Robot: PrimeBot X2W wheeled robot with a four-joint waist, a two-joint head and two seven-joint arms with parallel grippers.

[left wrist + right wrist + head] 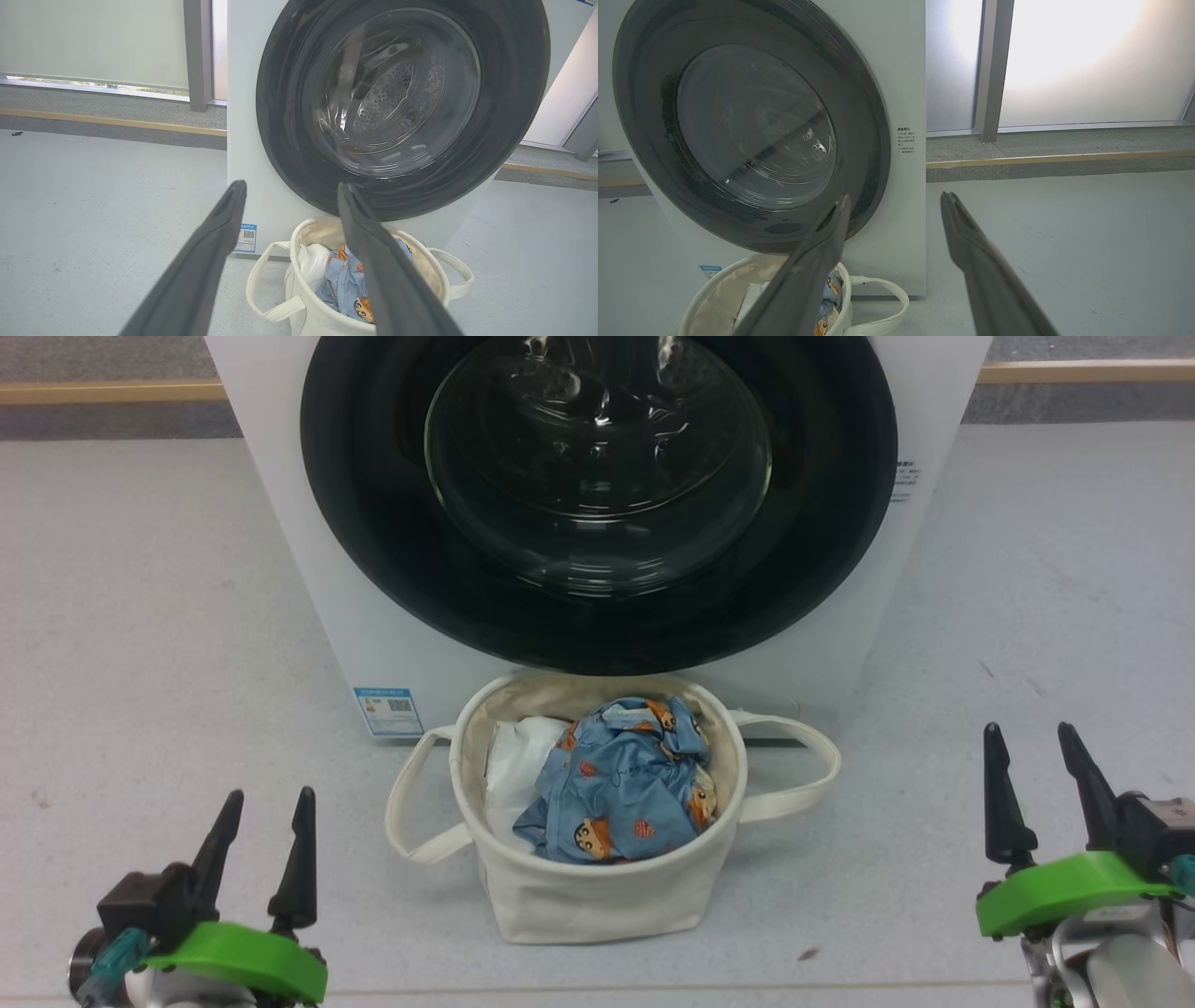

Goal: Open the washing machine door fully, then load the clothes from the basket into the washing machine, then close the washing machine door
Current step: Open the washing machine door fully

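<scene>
While the left gripper [269, 798] and right gripper [1029, 733] hang spread and empty, the door [597, 476] ahead looks shut and the clothes [621, 779] lie in the basket [597, 896] between them; every step remains.

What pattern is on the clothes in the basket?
The clothes are light blue, printed with small orange-and-brown cartoon figures. The head view shows it best.
</scene>
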